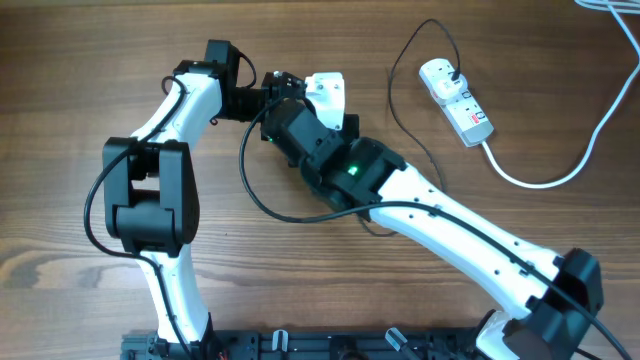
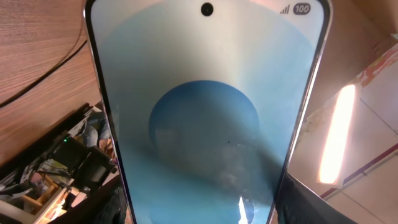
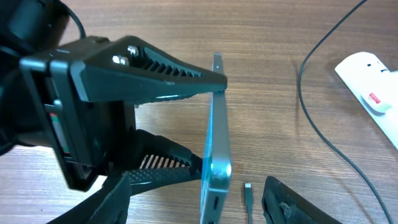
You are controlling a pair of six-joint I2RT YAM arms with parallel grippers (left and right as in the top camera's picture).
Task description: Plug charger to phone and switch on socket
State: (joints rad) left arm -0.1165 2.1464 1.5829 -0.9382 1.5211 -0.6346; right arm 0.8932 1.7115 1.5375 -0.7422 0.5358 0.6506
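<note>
My left gripper (image 1: 262, 97) is shut on the phone (image 2: 205, 112), whose teal-blue screen fills the left wrist view. In the right wrist view the phone (image 3: 214, 143) is seen edge-on, held off the table between the left fingers. My right gripper (image 3: 236, 190) is open, and its fingers straddle the phone's near end. The charger's small plug tip (image 3: 248, 193) sits just right of that end, apart from it. The tip is not held. The thin black charger cable (image 1: 398, 110) runs from the white socket (image 1: 455, 98). A gripper's white bracket shows overhead.
The socket's thick white lead (image 1: 560, 175) curves off to the back right. The socket's end (image 3: 370, 81) and the black cable (image 3: 323, 127) lie right of the grippers. A black loop of cable (image 1: 245, 175) hangs above the wooden table between the arms.
</note>
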